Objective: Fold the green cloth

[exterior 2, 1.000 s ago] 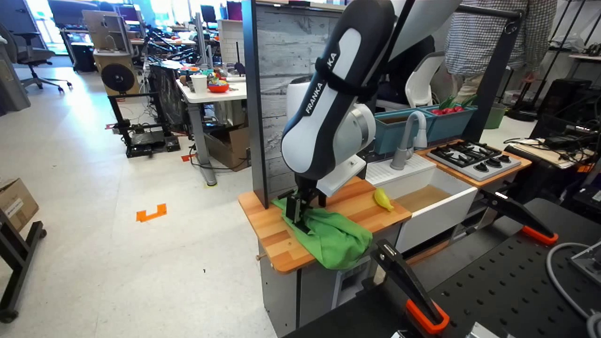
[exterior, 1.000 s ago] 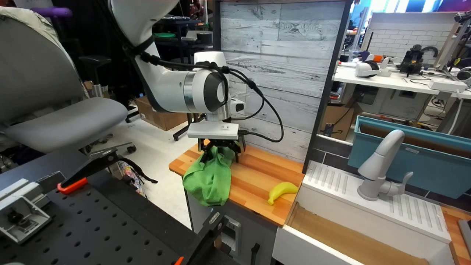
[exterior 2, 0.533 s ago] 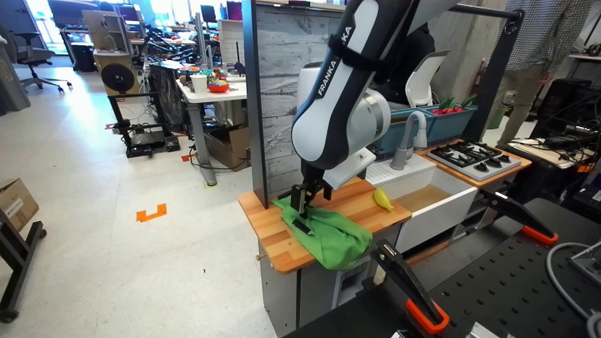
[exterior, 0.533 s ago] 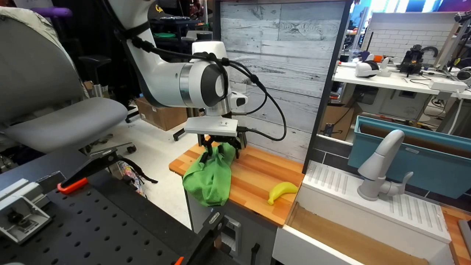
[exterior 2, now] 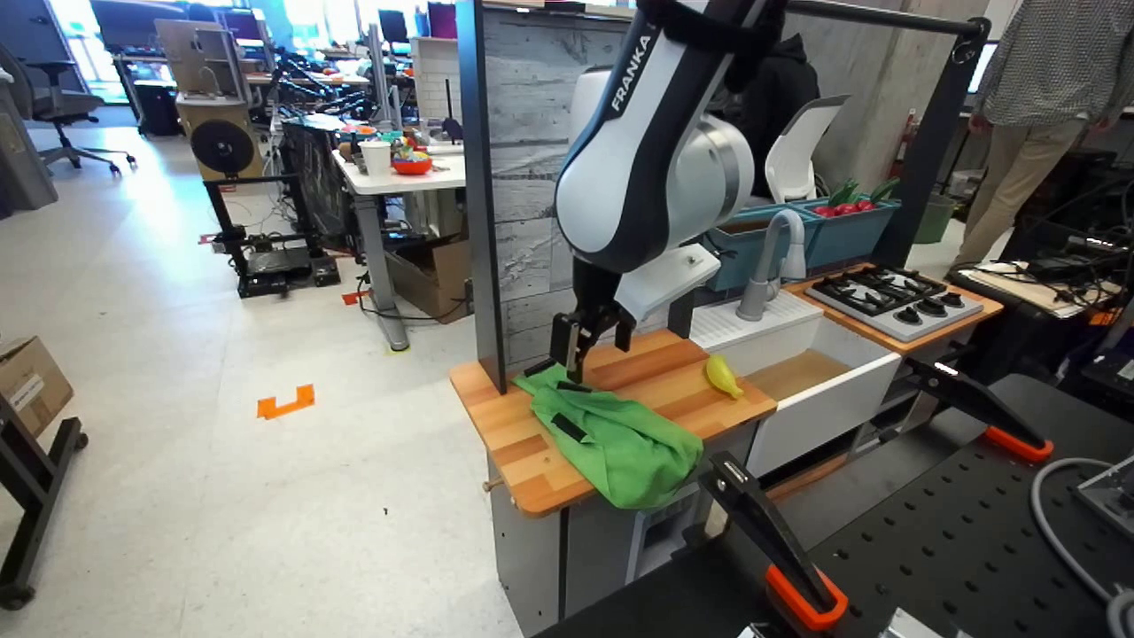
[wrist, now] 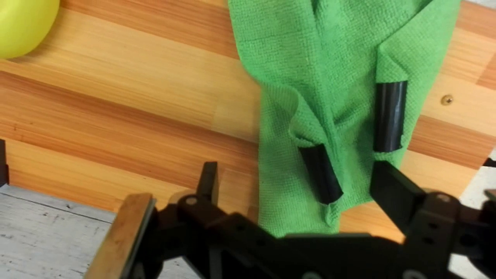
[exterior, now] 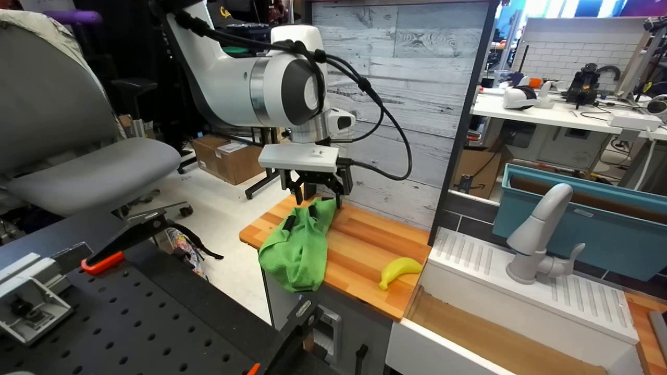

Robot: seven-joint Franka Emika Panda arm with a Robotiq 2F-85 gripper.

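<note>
The green cloth (exterior: 298, 258) lies bunched and creased on the wooden counter, and its near part droops over the front edge in both exterior views. Black strips (wrist: 390, 116) are fixed on its folded-over parts. My gripper (exterior: 319, 202) hovers just above the far end of the cloth. In the wrist view the gripper (wrist: 296, 166) is wide open, with nothing held. One finger (wrist: 209, 182) is over bare wood left of the cloth (wrist: 283, 50). The opposite finger (wrist: 395, 193) is by the cloth's right border. The gripper's body covers part of the view below the cloth's far end.
A yellow banana (exterior: 400, 272) rests on the counter (exterior: 359, 260), toward the sink (exterior: 469, 323). Behind the counter rises an upright grey wood panel (exterior: 391, 104). A grey faucet (exterior: 542, 234) stands at the sink. Black clamps (exterior 2: 780, 532) hold at the dark perforated table (exterior 2: 957, 532) in front.
My gripper has risen off the cloth, its jaws open throughout. The cloth stays in place, with more of its far end and black strips uncovered. A person behind has shifted.
</note>
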